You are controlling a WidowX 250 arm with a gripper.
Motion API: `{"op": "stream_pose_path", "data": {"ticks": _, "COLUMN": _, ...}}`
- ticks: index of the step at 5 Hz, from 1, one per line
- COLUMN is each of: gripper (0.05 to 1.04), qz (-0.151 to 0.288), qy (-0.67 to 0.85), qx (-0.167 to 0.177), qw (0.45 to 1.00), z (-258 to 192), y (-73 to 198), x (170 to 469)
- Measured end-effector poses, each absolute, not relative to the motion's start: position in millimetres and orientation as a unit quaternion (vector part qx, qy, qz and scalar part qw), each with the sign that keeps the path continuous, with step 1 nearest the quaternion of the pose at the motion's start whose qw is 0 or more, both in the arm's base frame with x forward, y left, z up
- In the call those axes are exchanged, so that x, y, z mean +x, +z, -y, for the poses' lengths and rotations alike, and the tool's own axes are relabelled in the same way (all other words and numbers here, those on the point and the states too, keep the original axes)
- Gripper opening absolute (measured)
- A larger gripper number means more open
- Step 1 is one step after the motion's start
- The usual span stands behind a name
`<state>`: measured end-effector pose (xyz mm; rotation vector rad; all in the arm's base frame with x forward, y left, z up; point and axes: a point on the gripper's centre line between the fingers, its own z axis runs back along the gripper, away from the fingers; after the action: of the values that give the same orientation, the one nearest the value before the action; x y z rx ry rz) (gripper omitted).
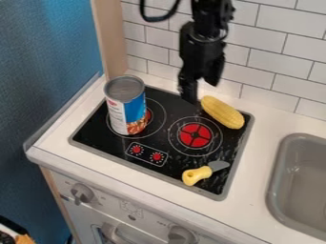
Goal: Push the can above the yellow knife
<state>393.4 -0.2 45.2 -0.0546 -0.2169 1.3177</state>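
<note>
The gripper [201,92] hangs over the back edge of the stove top, between the can and the corn, with its fingers apart and nothing seen between them. The can [127,106], blue, white and red with a grey top, stands upright on the left burner, left of the gripper and apart from it. The yellow-handled knife [198,175] lies near the front right corner of the black stove top, its grey blade pointing right. It is in front of the right burner, to the right of the can and nearer the front.
Yellow corn [222,112] lies at the stove top's [102,141] back right, close to the gripper. A grey sink [276,183] is set into the white counter [258,143] on the right. White tiles rise behind, and a wooden post [111,35] stands behind the can.
</note>
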Motion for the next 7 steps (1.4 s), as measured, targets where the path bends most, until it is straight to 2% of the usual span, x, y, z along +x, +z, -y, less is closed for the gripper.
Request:
{"op": "stream_pose_path", "data": {"ticks": 1, "gripper": 1.000, "qz": 0.116, "qy": 0.623, "qx": -0.020, "qw": 0.773, "z": -30.1, "y": 61.9, "x": 389.1}}
{"op": "stream_pose_path", "data": {"ticks": 2, "gripper": 1.000, "qz": 0.113, "qy": 0.654, "qx": -0.010, "qw": 0.748, "z": -68.8, "y": 70.7, "x": 380.1}}
{"op": "stream_pose_path", "data": {"ticks": 4, "gripper": 1.000, "qz": 0.115, "qy": 0.745, "qx": 0.028, "qw": 0.656, "z": -144.3, "y": 74.1, "x": 354.2}}
{"op": "stream_pose_path", "data": {"ticks": 5, "gripper": 1.001, "qz": 0.112, "qy": 0.764, "qx": 0.053, "qw": 0.633, "z": -162.1, "y": 76.7, "x": 340.9}}
{"op": "stream_pose_path", "data": {"ticks": 7, "gripper": 1.000, "qz": 0.092, "qy": 0.756, "qx": 0.068, "qw": 0.644, "z": -172.8, "y": 53.2, "x": 339.0}}
